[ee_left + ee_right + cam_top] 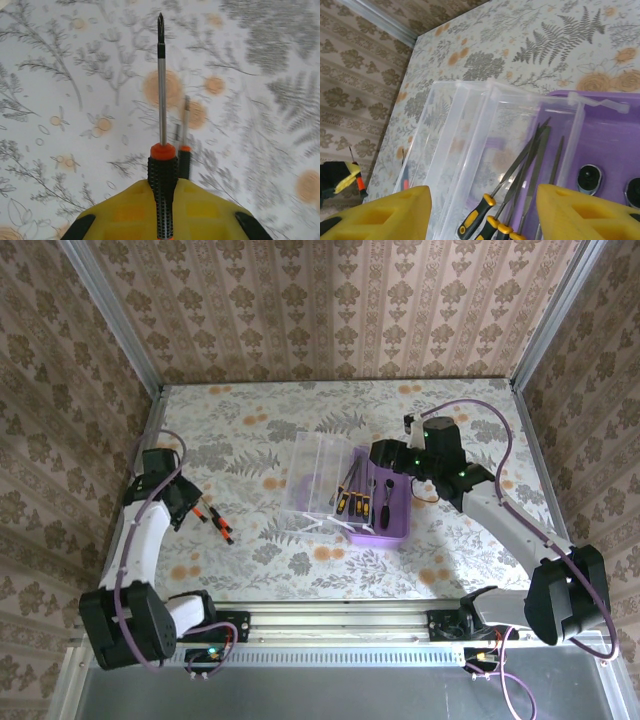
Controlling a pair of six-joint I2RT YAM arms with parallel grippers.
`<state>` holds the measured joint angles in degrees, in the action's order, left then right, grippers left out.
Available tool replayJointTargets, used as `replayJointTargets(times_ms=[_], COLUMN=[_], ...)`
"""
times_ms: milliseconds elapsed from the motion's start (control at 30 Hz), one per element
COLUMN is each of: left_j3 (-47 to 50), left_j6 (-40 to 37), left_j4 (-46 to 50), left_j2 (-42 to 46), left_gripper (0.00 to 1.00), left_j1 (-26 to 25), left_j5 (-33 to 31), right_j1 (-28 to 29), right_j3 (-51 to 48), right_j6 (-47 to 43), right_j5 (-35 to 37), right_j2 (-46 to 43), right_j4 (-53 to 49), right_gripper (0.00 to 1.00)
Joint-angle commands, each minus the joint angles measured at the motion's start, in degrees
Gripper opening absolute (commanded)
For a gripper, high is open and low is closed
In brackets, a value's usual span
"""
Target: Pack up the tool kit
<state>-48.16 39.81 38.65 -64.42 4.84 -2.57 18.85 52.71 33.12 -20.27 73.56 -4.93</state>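
Left gripper (165,212) pinches a black-and-orange-handled screwdriver (161,100) near the table's (300,410) left edge. Right gripper (480,205) gapes empty. Next, carry it into the purple plastic box (393,520).

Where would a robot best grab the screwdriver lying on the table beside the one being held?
By its black handle, from above, jaws straddling its width. The loose screwdriver seems to lie flat on the table, and the handle is its thickest part; the thin metal shaft offers little to pinch.
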Motion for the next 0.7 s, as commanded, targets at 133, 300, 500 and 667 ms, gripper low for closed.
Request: replayJointTargets(times_ms=[133, 300, 500, 667], left_j3=[-8.87, -14.07, -17.23, -15.92], left_j6=[1.46, 4.87, 7.94, 10.9], left_j4=[6.25, 4.75, -1.13, -6.48], left_j2=[3.94, 1.24, -3.47, -3.6], left_gripper=[0.11, 0.11, 0.11, 0.11], left_j1=[-12.03, -23.78, -34.23, -37.94], left_j5=[1.83, 2.93, 5.51, 6.53], right_j1=[6.06, 13.3, 20.23, 23.08], right_j3=[4.39, 7.98, 11.95, 13.14], right_j6=[-3.04, -3.11, 0.05, 2.37], right_j5=[-4.95, -6.53, -10.37, -11.89], right_j2=[3.63, 5.37, 10.99, 13.12], right_j4=[-2.26, -1.39, 2.7, 4.92], right_gripper=[0.53, 0.49, 0.51, 0.54])
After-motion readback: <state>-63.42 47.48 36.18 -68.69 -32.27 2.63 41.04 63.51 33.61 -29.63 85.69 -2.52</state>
